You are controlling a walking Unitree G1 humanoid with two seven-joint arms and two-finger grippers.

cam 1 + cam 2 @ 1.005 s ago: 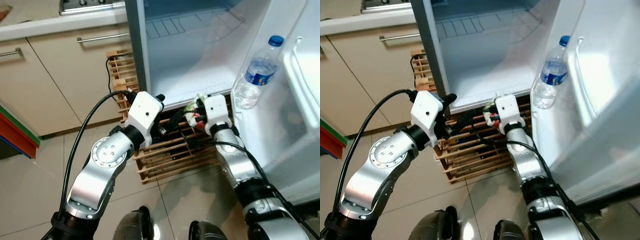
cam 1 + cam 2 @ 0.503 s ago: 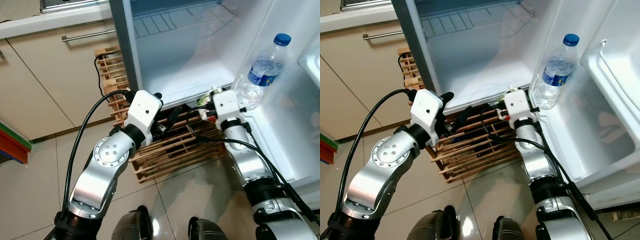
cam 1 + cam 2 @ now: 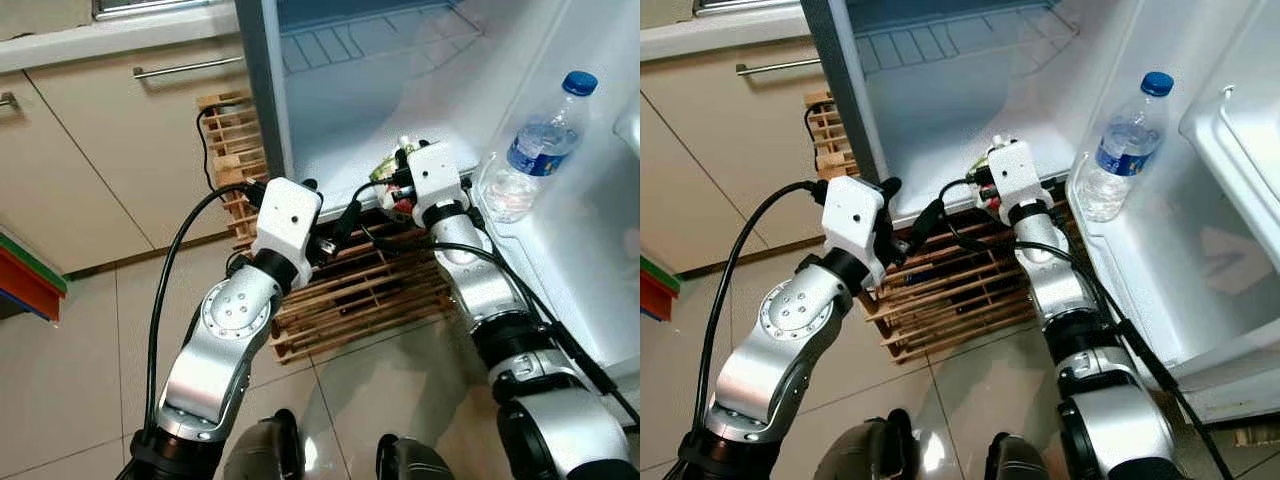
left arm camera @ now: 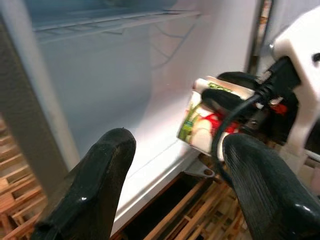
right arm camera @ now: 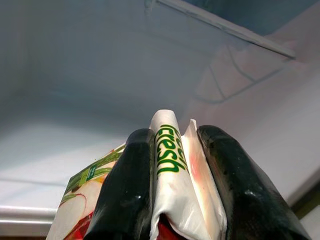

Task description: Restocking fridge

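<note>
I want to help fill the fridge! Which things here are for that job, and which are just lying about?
For the job:
- juice carton, clamped in the right gripper
- open fridge
- water bottle in the door shelf

Just there:
- wooden rack under the fridge
- cupboards
- left gripper, jaws open, holding nothing

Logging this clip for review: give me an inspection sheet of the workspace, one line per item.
Surface: fridge floor bare, wire shelf above.
Job's things: juice carton held at the fridge's front edge; water bottle upright in the door shelf.
Clutter: wooden slatted rack under the fridge.
Grippers: right pincer shut on the carton; left pincer open, held apart from it.
Cables: black cable along the left arm, another at the right wrist.
Surroundings: beige cabinets, tiled floor.
</note>
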